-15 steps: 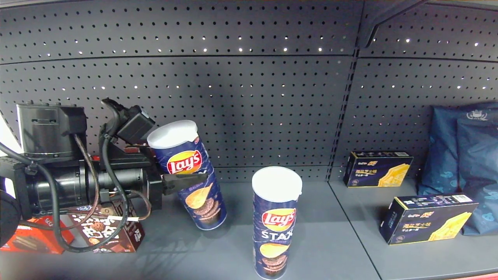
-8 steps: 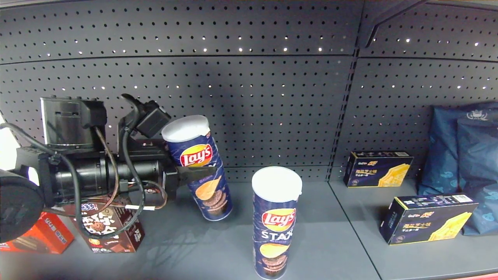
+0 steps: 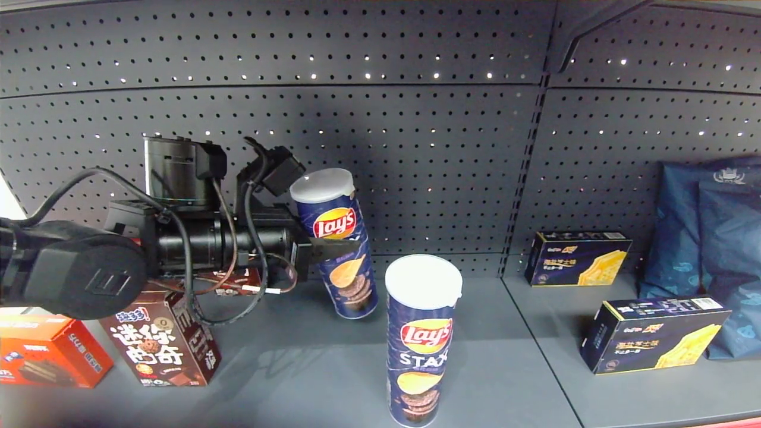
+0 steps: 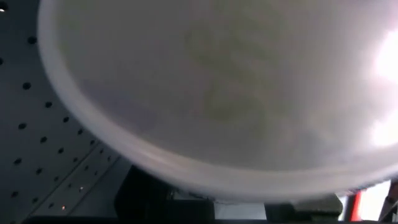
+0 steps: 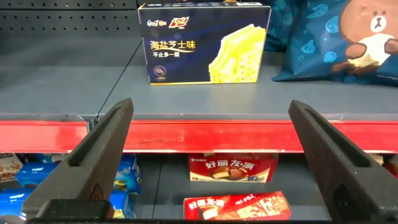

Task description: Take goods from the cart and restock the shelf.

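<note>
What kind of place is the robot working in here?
Most likely a shop aisle, or a mock-up of one: a grey shelf with a perforated back panel, a chip can and a blue box on it, and a red front rail with a red box below.

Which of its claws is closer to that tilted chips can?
Left. The left gripper is clamped on the tilted chips can; the right gripper hangs open before the shelf edge, facing a blue-and-yellow box.

R claw [image 5: 210, 104] spread wide, navy box [image 5: 204, 43] on grey shelf [image 5: 74, 84], blue bag [image 5: 336, 37] just beside, red boxes [image 5: 233, 168] below
</note>
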Robot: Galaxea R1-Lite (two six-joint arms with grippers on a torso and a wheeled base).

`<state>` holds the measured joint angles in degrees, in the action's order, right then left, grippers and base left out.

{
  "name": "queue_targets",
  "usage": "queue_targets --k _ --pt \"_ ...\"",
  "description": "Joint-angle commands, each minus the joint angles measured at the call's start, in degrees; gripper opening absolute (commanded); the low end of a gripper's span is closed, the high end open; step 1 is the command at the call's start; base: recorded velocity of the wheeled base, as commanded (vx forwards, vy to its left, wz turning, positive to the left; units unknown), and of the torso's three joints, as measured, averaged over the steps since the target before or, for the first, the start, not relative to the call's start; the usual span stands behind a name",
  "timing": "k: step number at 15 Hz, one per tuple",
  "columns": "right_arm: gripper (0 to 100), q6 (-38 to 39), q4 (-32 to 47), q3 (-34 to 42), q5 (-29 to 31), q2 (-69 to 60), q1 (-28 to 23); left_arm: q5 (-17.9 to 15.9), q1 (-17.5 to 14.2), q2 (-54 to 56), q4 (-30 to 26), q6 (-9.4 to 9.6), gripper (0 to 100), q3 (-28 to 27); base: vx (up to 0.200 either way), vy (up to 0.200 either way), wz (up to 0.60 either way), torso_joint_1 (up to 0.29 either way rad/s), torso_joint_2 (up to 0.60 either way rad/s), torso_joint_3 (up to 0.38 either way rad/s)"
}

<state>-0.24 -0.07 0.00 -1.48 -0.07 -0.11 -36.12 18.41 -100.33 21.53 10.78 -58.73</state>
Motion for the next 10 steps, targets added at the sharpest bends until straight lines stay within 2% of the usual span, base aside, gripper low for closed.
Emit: queue_targets --k 1,5,7,8,9,10 --pt "100 -0.02 -0.01 0.00 -0.02 0.07 0.02 -0.09 0.05 -3.21 -0.17 0.03 0 -2.17 0.000 0.000 0.00 0.000 0.00 0.000" --pt "100 -0.02 -0.01 0.00 -0.02 0.07 0.02 -0.27 1.10 -5.67 -0.61 0.12 0 -4.72 0.000 0.000 0.00 0.000 0.00 0.000" --pt "100 -0.02 -0.01 0.00 -0.02 0.07 0.02 -0.27 1.89 -6.90 -3.86 0.47 0 -8.59 0.000 0.000 0.00 0.000 0.00 0.000" --pt "100 -0.02 -0.01 0.00 -0.02 0.07 0.02 -0.27 1.89 -7.16 -5.88 2.23 0 -10.08 0.000 0.000 0.00 0.000 0.00 0.000" --pt "100 -0.02 -0.01 0.00 -0.02 0.07 0.02 -0.27 1.46 -7.69 -10.28 6.36 0 -11.67 0.000 0.000 0.00 0.000 0.00 0.000" --pt "100 -0.02 -0.01 0.00 -0.02 0.07 0.02 -0.62 1.37 -7.86 -14.15 9.35 0 -12.98 0.000 0.000 0.00 0.000 0.00 0.000"
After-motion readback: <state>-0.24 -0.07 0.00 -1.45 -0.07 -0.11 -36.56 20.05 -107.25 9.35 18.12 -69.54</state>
